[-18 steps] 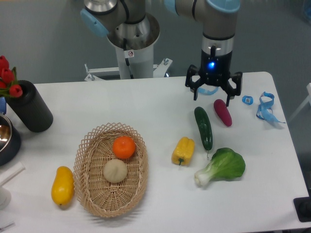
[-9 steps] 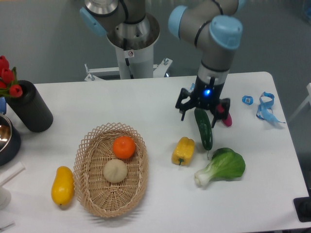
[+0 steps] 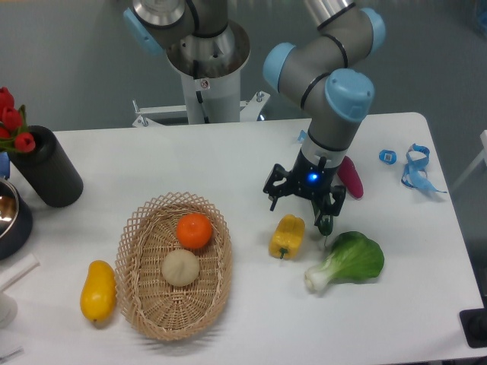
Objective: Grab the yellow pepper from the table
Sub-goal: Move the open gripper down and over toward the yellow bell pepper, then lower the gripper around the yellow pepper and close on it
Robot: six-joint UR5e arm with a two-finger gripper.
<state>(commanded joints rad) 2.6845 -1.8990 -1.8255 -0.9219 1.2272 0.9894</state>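
Currently I am seeing the black two-finger gripper (image 3: 302,201) hanging with its jaws spread wide, just above and slightly to the right of the small glossy yellow bell pepper (image 3: 287,236), not touching it. That pepper is lying on the large white table (image 3: 228,156), right of centre and toward the near edge. I am noting a dark green cucumber mostly hidden behind the gripper; only its lower tip (image 3: 326,226) is showing. A leafy green bok choy (image 3: 349,261) is lying just right of the pepper, and a magenta oblong vegetable (image 3: 350,176) is sitting further back toward the right edge. Left of centre a woven wicker basket (image 3: 141,262) is holding an orange (image 3: 194,230) and a pale round bun (image 3: 180,268). A smooth yellow-orange fruit (image 3: 98,290) is resting near the front left corner.
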